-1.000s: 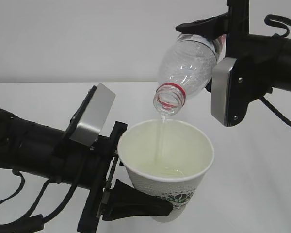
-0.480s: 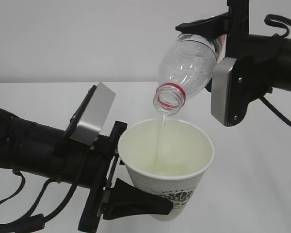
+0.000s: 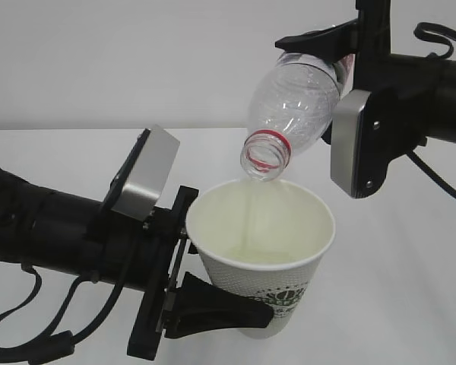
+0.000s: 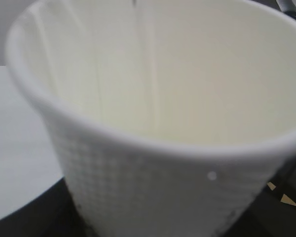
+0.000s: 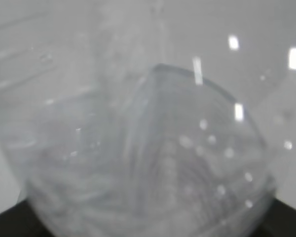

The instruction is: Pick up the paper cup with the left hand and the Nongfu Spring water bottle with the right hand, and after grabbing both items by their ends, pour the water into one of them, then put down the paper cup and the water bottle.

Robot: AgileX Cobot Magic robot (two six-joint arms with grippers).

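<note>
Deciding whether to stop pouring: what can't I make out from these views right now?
- Water left in the bottle: exterior view shows clear plastic only; right wrist view is a close blur.
- Fill level in the cup: pale liquid against white wall, faint in both views.
- Right gripper fingers: mostly behind the bottle.
- Cup's base: cut off by the left wrist view's bottom edge.

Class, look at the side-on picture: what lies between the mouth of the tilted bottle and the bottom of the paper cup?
Only a thin stream of water, falling from the bottle into the paper cup. It shows in the exterior view.
</note>
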